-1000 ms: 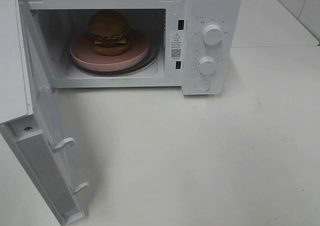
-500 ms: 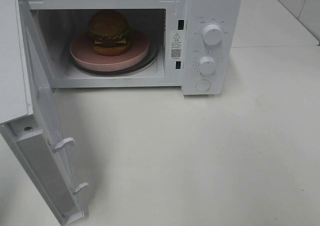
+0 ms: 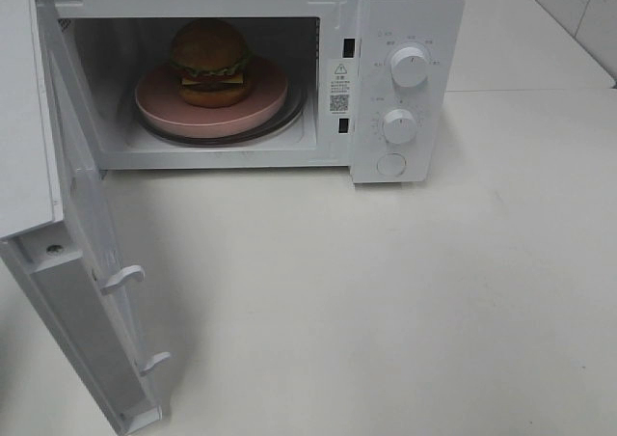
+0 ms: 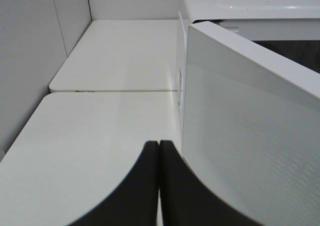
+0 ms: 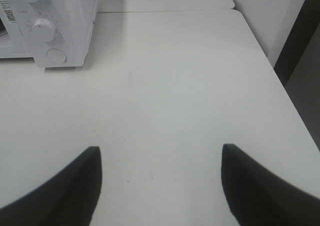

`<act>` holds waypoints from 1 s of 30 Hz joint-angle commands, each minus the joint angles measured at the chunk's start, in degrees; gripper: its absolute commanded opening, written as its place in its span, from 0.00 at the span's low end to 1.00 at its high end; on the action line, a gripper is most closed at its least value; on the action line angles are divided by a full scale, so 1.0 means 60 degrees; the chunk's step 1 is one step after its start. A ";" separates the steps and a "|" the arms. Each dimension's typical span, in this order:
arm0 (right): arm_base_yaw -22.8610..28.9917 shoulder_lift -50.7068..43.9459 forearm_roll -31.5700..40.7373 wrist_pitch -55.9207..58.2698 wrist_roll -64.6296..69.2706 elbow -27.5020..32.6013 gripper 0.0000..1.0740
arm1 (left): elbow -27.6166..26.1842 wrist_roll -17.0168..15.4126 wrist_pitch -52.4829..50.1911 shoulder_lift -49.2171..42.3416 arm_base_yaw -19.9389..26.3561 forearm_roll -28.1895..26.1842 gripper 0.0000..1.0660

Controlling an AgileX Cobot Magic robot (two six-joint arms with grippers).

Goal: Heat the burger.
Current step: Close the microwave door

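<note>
The left claw (image 4: 158,148) is seen clenched, its two dark fingers (image 4: 142,186) pressed flat together with nothing caught between them. It is held just beside the outer face of the microwave door (image 4: 250,136), above the white bench (image 4: 90,151). The right claw (image 5: 160,156) is seen released, its fingers spread wide with only bare bench below the gap, and nothing is grasped. It is placed well apart from the microwave (image 3: 405,12), whose control panel is seen across the bench from it.

In the high view the door is swung wide open on the left, with two white latch hooks (image 3: 123,278) shown on its inner side. The burger (image 3: 210,62) is found inside the oven, set upright on a round pink plate (image 3: 260,103), which is carried on the glass turntable (image 3: 301,106). A rounded golden-brown bun is seen on top, then a frill of green lettuce, a dark patty, a corner of yellow cheese hanging down, and a lower bun. To the right of the opening, two round knobs (image 3: 410,67) are stacked above a round button (image 3: 391,164).
</note>
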 commanded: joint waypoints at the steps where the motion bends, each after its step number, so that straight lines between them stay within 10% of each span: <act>1: -0.0048 -0.0258 -0.0019 -0.0010 -0.0105 0.0038 0.62 | 0.0754 0.0029 -0.2416 0.0659 0.0010 0.0010 0.00; 19: -0.0048 -0.0258 -0.0019 -0.0010 -0.0105 0.0038 0.62 | 0.0869 -0.0048 -0.4841 0.4507 0.0010 0.1786 0.00; 30: -0.0048 -0.0258 -0.0019 -0.0010 -0.0105 0.0038 0.62 | 0.0392 -0.2005 -0.5605 0.5749 0.0010 0.5118 0.00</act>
